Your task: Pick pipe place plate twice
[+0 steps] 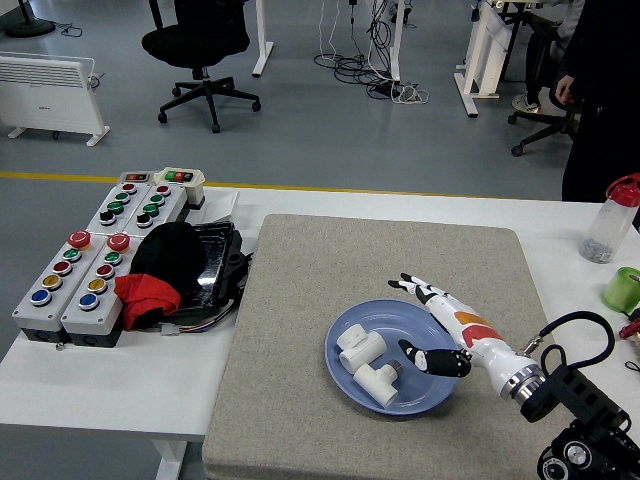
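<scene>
Grey mat (380,260): both pipe fittings (360,347) (377,381) sit in the blue plate (345,325). Right hand (435,325) over plate's right rim, fingers spread, holding nothing. Task looks finished.

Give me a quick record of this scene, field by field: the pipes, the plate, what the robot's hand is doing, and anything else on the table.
pipes: two white pipe fittings, both lying on the plate
plate: blue plate on the grey mat
right hand: right hand open, empty, over the plate's right rim
left hand: not in view
table left: button boxes, black and red cloth
table right: bottle, green cup
</scene>
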